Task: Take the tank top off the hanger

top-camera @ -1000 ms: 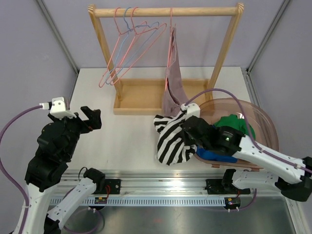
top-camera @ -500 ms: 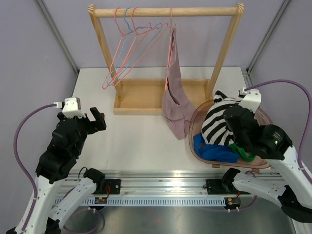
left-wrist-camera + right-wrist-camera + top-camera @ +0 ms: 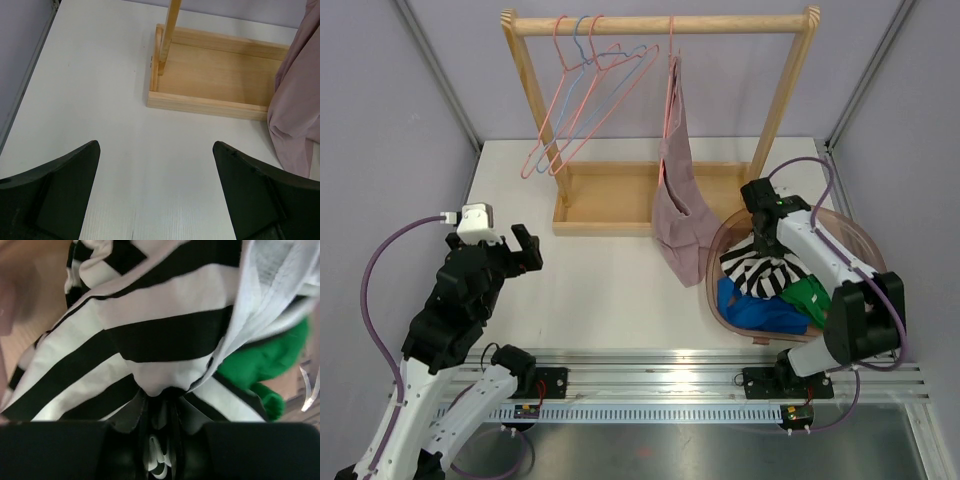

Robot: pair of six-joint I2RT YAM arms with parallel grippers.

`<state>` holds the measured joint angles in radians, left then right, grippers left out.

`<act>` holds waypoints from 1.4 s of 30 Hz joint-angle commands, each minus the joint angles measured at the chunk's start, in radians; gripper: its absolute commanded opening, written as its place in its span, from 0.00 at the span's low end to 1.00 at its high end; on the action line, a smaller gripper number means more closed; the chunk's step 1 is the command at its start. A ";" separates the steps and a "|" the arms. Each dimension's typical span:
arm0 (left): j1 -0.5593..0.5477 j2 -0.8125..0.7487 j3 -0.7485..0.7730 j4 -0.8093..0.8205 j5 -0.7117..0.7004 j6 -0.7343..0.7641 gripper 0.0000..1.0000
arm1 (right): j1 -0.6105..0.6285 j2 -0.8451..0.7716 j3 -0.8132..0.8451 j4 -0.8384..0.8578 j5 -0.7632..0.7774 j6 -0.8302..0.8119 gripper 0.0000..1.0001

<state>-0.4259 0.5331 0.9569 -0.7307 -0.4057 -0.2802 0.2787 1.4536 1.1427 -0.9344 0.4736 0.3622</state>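
Across most of the overhead view spreads a white table (image 3: pixel 600 290), and at its far side stands a wooden clothes rack (image 3: pixel 660 24) with a shallow tray base (image 3: pixel 610 195). At right centre of the frame, touching the rack's right post, sits a translucent pink basin (image 3: pixel 713 265).

From the middle of the rail a mauve tank top (image 3: pixel 680 190) hangs by its strap on a pink wire hanger (image 3: pixel 670 50), its hem drooping onto the table just beside the basin; the left wrist view catches it at the right edge (image 3: pixel 297 115). A black-and-white striped top (image 3: pixel 760 272) lies bunched inside the basin, with a blue garment (image 3: pixel 755 310) below it in the frame and a green garment (image 3: pixel 807 297) at its right.

Toward the upper left, empty pink and blue hangers (image 3: pixel 582 95) tilt from the rail.

The right gripper (image 3: pixel 765 235) reaches down into the basin, and its wrist view shows the fingers pinching a fold of striped fabric (image 3: pixel 150 330). At lower left, the left gripper (image 3: pixel 515 245) hovers over bare table with its fingers spread wide (image 3: pixel 156 150), touching nothing.
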 commanded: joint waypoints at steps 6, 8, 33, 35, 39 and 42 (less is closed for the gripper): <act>0.004 -0.025 -0.007 0.062 0.025 0.018 0.99 | -0.035 0.203 -0.046 0.043 -0.265 0.010 0.24; 0.004 -0.031 -0.010 0.063 0.036 0.018 0.99 | -0.041 0.218 -0.064 0.043 -0.323 0.007 0.26; 0.003 0.105 0.278 0.068 0.295 -0.083 0.99 | -0.042 -0.091 0.113 -0.133 -0.195 0.098 0.99; 0.003 0.157 0.350 0.068 0.349 -0.100 0.99 | -0.042 -0.154 0.162 -0.171 -0.175 0.093 0.99; -0.011 0.338 0.572 0.083 0.459 -0.116 0.99 | -0.041 -0.284 0.212 -0.164 -0.199 0.052 0.99; -0.126 0.441 0.695 0.074 0.391 -0.094 0.99 | -0.041 -0.424 0.184 -0.069 -0.304 0.021 0.99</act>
<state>-0.4709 0.8845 1.5509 -0.6868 -0.0490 -0.3756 0.2367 1.1439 1.3148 -1.0508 0.2386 0.4240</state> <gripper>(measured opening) 0.988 0.993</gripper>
